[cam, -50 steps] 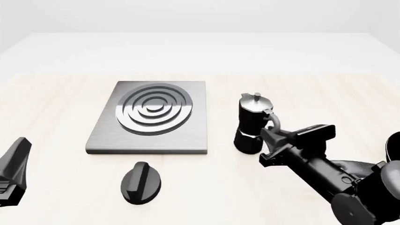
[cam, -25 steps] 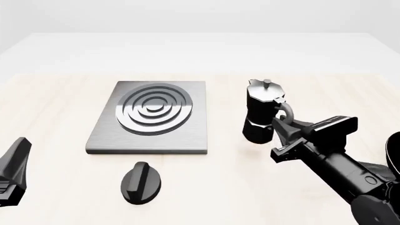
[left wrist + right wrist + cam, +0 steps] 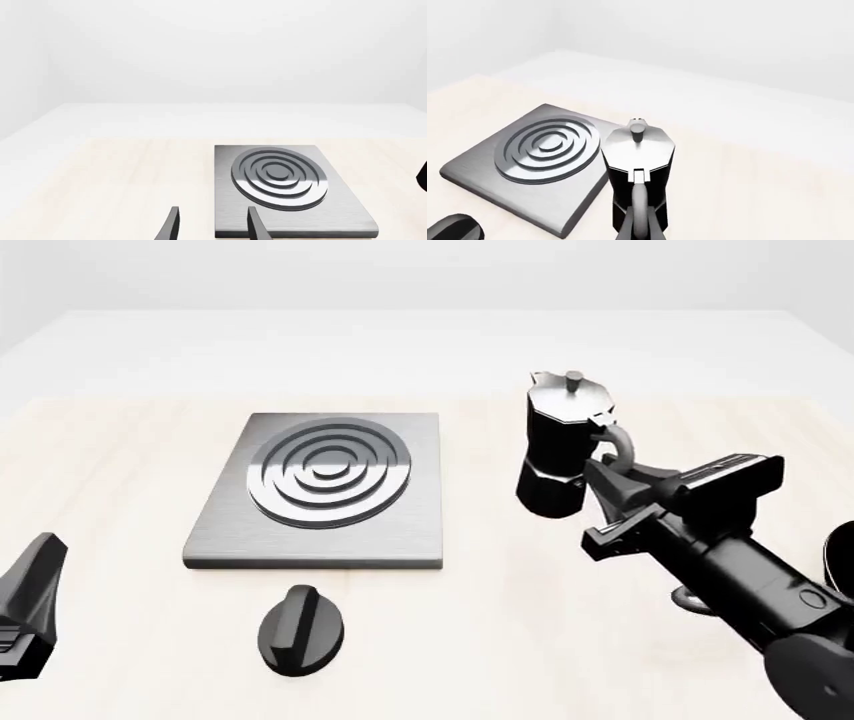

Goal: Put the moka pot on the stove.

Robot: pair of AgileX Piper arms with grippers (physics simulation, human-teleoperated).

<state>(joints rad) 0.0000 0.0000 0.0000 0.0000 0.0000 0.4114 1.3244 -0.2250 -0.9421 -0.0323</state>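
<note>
The right gripper has its jaws shut on the curved side handle of the moka pot, holding the pot upright and lifted clear of the tabletop, to the right of the stove and apart from it. In the right wrist view the moka pot shows its silver lid and knob from above, with the handle running back between the fingers, and the stove lies on the tabletop beyond its left side. The right arm stretches back from the pot toward the near right corner. The left gripper sits at the near left edge, well apart from everything; in the left wrist view its jaws stand open with nothing between them, pointed toward the near edge of the stove. A black oval knob lies on the tabletop just near of the stove's front edge.
</note>
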